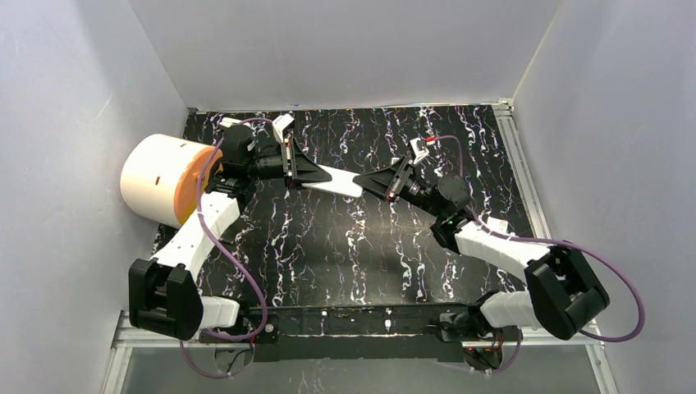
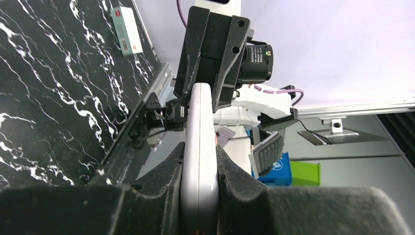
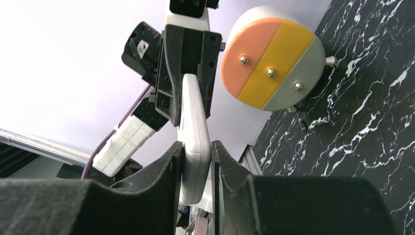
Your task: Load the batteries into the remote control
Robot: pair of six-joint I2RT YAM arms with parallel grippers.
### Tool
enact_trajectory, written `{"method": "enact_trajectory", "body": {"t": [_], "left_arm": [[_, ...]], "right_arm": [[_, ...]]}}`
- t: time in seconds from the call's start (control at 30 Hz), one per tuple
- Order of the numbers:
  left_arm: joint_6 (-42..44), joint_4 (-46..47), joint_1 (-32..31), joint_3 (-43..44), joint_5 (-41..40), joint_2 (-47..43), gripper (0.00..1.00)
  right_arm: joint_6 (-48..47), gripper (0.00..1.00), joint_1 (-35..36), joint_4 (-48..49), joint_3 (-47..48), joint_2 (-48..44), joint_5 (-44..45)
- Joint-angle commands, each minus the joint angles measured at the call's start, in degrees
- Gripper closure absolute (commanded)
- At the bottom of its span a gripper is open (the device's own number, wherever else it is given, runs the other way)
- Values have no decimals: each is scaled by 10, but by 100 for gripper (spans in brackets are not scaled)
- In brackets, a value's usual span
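You have the remote (image 1: 341, 180) in the air over the middle of the tabletop (image 1: 328, 254), carried end to end between both arms. Your left hand (image 1: 316, 172) is clamped hard on one end. Your right hand (image 1: 373, 182) has its pads pressed to the two flat sides of the other end, so it is gripping too. This looks like the hold for getting the battery cover off, or for passing the remote across; the pictures do not show which, nor which face carries the cover. For a cover pull, treat the left hand as the vice and let only the right hand travel. Draw it straight along the remote's length, with no twist and no dip, because the body is thin and will lever out of a two-pad grip if the arms fight each other. For a handover, ease one hand apart only once the other hold feels sure. No loose batteries can be made out with certainty. A small white block with a red strip (image 2: 126, 30) lies on the tabletop near the rail, and you should check there first. Mind the big drum (image 1: 160, 179) beside the left arm when you swing back.
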Motion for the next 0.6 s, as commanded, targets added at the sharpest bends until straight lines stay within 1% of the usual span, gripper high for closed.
{"method": "enact_trajectory", "body": {"t": [0.0, 0.23, 0.33, 0.43, 0.5, 0.57], "left_arm": [[9, 25, -50, -17, -3, -25, 100], [23, 26, -74, -33, -42, -16, 100], [48, 2, -70, -26, -63, -19, 100], [75, -24, -60, -13, -81, -27, 100], [80, -30, -51, -6, -76, -27, 100], [83, -34, -40, 0, -61, -25, 100]], "right_arm": [[-17, 79, 49, 40, 55, 41, 2], [-36, 84, 90, 22, 102, 79, 14], [-45, 86, 91, 9, 98, 68, 34], [-81, 86, 85, -52, 98, 37, 50], [-95, 82, 72, -89, 96, 17, 49], [-97, 70, 55, -99, 82, -5, 44]]}}
